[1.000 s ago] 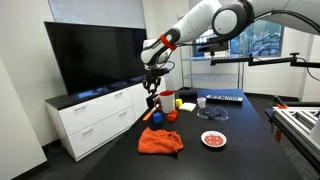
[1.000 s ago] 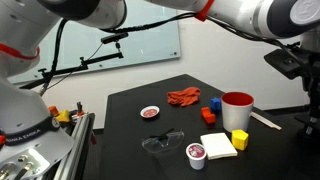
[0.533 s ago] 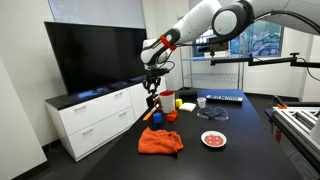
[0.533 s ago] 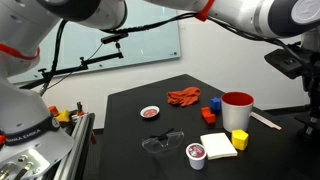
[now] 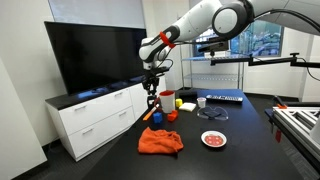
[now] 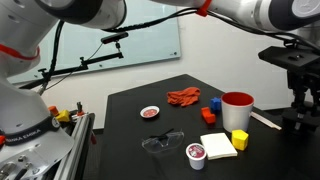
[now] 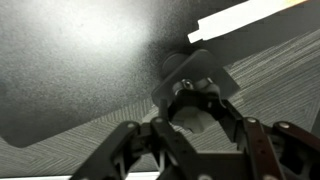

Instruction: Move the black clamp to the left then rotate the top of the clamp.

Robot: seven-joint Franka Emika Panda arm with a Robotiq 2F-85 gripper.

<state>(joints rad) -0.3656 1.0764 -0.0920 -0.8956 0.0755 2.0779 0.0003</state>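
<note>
Wrist view, hand: the hand (image 7: 192, 112) enters from 6 o'clock, its fingers (image 7: 150, 135) partly spread on either side of the top of the black clamp (image 7: 190, 72); I cannot tell whether the pads press it.
Wrist view, clamp: it sits at the edge of the dark tabletop (image 7: 70, 70).
Wrist view, floor: grey carpet (image 7: 275, 85) lies at 3 o'clock and a pale strip (image 7: 245, 15) at 1 o'clock.
Exterior view, containers: the red cup (image 6: 237, 108) stands upright, its inside visible. A small white cup (image 6: 197, 154) at its 7 o'clock holds something red. A white plate (image 6: 150, 112) at 9 o'clock, well apart, also carries red.
Exterior view, loose things: a yellow block (image 6: 239, 139) is just at 6 o'clock of the red cup, with a white pad (image 6: 218, 145) beside it. Glasses (image 6: 162, 144) lie near the small cup and an orange cloth (image 6: 183, 96) lies at 10 o'clock.
Exterior view, hand: it hangs at 3 o'clock (image 6: 295, 100), over the tabletop edge.
Exterior view, room: a whiteboard (image 6: 140, 45) is on the wall.
Exterior view, containers: the red cup (image 5: 167, 99) is just at 3 o'clock of the hand (image 5: 151, 100). The plate (image 5: 213, 139) is at 5 o'clock, and the cloth (image 5: 160, 141) is at 6 o'clock.
Exterior view, room: a dark television (image 5: 95, 55) stands on a white cabinet (image 5: 100, 120).
</note>
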